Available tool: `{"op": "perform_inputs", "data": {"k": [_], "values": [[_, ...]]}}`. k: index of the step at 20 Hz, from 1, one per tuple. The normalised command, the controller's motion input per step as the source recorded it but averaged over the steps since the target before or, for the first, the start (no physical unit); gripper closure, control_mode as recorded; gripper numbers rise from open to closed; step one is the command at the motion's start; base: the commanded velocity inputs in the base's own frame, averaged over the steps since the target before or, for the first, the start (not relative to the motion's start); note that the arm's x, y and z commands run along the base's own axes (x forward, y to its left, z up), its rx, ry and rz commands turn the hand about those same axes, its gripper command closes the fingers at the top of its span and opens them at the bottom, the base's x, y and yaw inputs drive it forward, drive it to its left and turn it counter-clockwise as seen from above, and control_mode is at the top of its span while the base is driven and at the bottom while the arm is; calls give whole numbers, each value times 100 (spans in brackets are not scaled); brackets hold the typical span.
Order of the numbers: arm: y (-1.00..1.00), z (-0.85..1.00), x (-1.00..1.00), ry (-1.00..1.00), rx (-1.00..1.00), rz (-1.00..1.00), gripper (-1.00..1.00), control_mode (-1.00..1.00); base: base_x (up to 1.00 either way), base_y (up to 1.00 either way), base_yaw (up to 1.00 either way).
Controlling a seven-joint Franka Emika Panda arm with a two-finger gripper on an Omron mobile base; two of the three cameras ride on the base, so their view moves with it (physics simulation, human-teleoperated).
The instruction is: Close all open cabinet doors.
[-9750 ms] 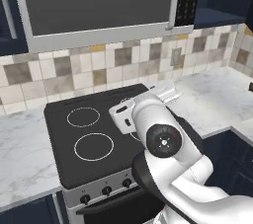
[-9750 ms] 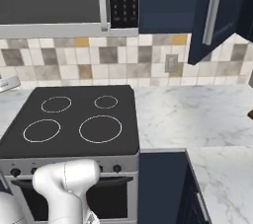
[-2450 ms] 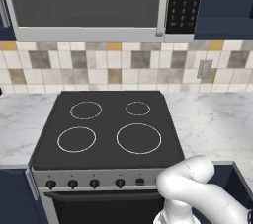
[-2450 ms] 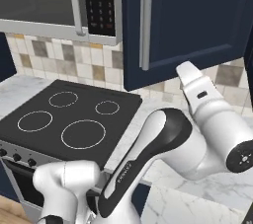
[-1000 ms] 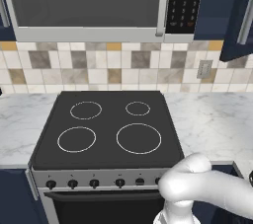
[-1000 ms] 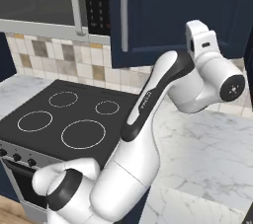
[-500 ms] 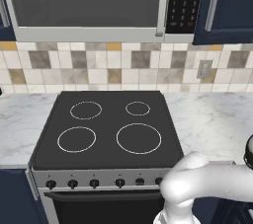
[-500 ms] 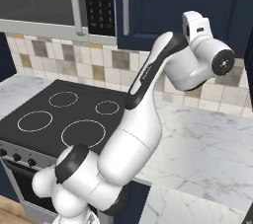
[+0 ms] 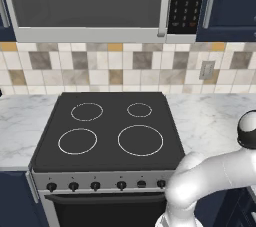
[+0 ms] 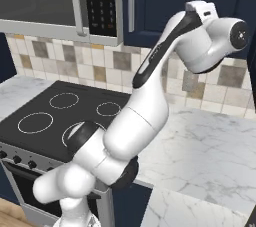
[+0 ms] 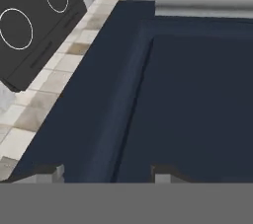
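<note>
Facing a navy cabinet door [image 11: 197, 99] head-on, its recessed panel running toward 12 o'clock, the tool [image 11: 106, 171] shows two tips spread with nothing between them, the door looking flush beside the microwave [image 10: 45, 1].

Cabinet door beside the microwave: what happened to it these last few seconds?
The door swung shut and now sits flush. The arm rose from under it and pushed it closed, and the gripper now faces its panel, holding nothing. Stove and microwave stayed put.
</note>
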Motion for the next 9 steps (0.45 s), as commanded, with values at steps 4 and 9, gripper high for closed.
{"op": "perform_inputs", "data": {"k": [4, 9], "values": [[17, -21, 67, 3, 0, 0, -100, -100, 0, 0, 0], [56, -78, 3, -1, -8, 0, -100, -100, 0, 0, 0]]}}
